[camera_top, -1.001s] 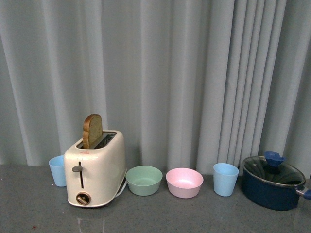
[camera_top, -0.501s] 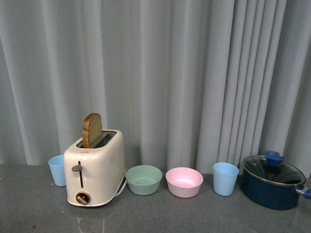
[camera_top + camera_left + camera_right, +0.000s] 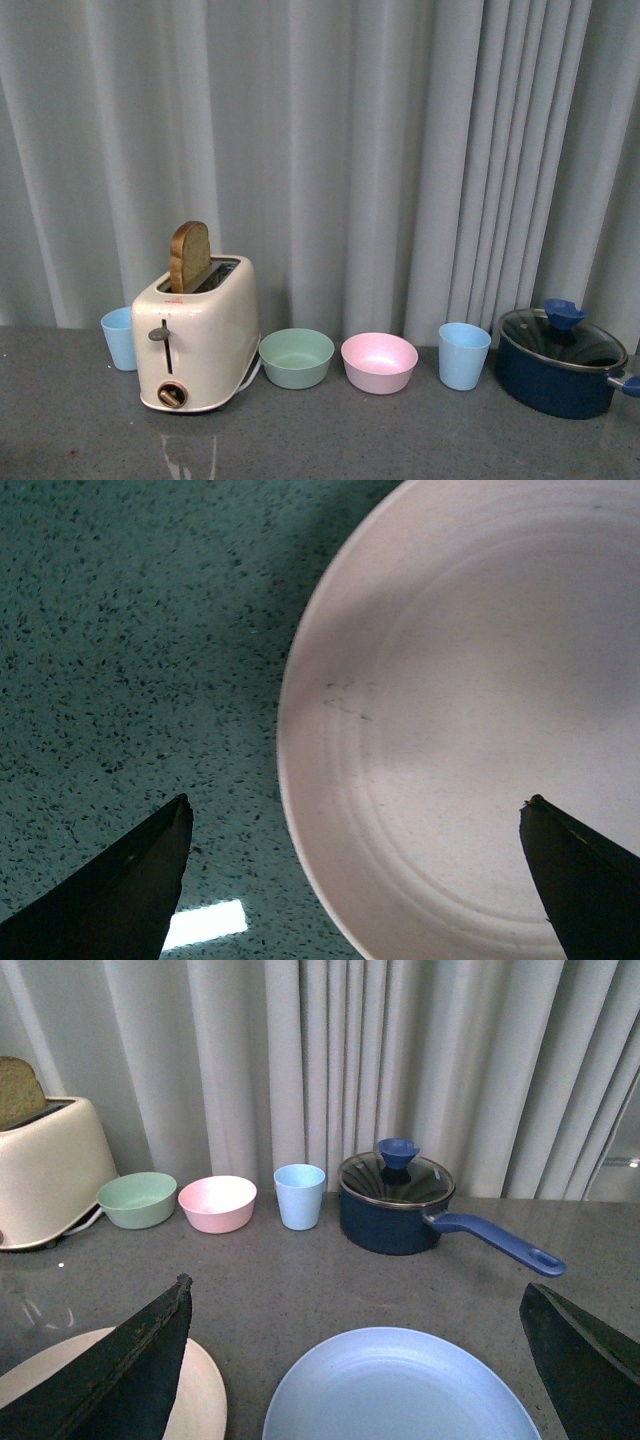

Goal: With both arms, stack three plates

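Observation:
In the left wrist view a wide, matte pink plate lies flat on the speckled grey table. My left gripper hangs open right above its rim, with one dark fingertip over bare table and the other over the plate. In the right wrist view a pale blue plate lies close below my open right gripper, between its fingers. A pale plate beside it is partly hidden behind one finger. Neither plates nor arms show in the front view.
Along the curtain stand a cream toaster holding a slice of bread, a green bowl, a small pink bowl, two light blue cups, and a dark blue lidded pot whose long handle points off to the right.
The whole front view scene sits a little higher in the frame than before. Nothing on the table has moved against the rest.

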### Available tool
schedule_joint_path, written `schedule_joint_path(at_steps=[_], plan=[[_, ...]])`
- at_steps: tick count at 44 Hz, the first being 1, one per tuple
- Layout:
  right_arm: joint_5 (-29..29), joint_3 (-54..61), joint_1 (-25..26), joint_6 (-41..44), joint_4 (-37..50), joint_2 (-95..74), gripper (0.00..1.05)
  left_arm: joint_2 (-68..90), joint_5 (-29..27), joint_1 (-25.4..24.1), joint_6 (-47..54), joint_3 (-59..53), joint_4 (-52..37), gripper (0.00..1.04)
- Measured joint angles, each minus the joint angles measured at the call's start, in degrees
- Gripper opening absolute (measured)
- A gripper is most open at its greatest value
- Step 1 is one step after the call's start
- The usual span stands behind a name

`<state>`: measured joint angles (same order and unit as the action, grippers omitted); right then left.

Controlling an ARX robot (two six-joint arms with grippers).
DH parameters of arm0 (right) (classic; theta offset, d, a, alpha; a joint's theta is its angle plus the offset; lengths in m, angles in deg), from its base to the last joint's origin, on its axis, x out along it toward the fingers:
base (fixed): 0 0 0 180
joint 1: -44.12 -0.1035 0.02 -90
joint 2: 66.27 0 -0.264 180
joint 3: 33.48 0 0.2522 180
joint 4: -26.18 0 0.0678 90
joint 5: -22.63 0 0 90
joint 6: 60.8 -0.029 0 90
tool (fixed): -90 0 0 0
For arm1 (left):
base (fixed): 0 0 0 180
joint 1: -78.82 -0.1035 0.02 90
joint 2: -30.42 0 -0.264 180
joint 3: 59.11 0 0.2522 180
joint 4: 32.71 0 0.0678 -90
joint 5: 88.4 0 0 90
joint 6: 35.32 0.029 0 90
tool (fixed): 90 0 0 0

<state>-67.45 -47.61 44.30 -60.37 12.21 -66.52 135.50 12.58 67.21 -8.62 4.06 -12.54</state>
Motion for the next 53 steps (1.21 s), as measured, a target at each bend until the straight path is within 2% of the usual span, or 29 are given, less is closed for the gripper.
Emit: schedule_joint_path(at_steps=[12, 20, 53], plan=[[0.02, 0.00, 0.00, 0.00, 0.00, 0.00, 0.97, 5.81, 0.13, -3.74, -0.09, 5.35, 3.21, 0.98], [0.02, 0.00, 0.00, 0.00, 0.00, 0.00, 0.97, 7.80, 2.73, -4.94, -0.39, 5.68, 4.31, 0.98], [0.02, 0.00, 0.00, 0.00, 0.00, 0.00, 0.97, 11.32, -0.52, -1.77, -1.20, 2.82, -4.04, 0.98]])
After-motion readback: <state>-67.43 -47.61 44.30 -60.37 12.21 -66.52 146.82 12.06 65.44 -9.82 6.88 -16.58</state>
